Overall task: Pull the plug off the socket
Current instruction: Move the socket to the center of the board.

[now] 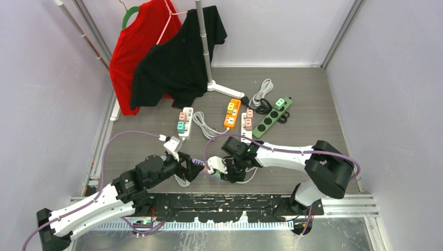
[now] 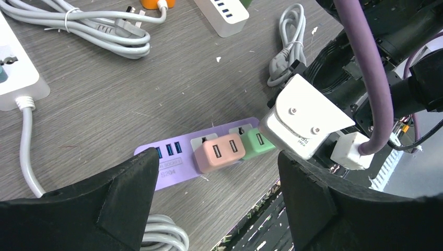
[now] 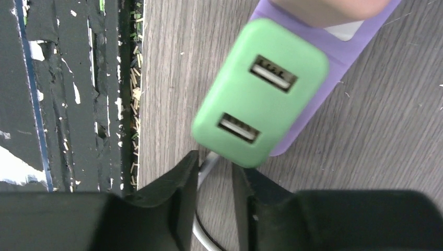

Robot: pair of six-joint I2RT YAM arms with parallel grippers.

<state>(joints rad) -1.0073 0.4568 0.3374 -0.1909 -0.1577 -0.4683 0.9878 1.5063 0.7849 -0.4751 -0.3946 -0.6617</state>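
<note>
Right end effector nearly clenched, grasping nothing, green plug just ahead, seated in purple socket strip

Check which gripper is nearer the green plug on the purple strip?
Right. The right gripper sits just beside the green plug, fingertips nearly closed, not gripping it. The left gripper hovers open farther off, above the purple strip's other end.

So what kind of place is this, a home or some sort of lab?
Most likely a robot test cell, not a home: plain pale walls enclose a small wood-grain table, several power strips are laid out as props, and shirts hang on a clothes rack at the back.
</note>
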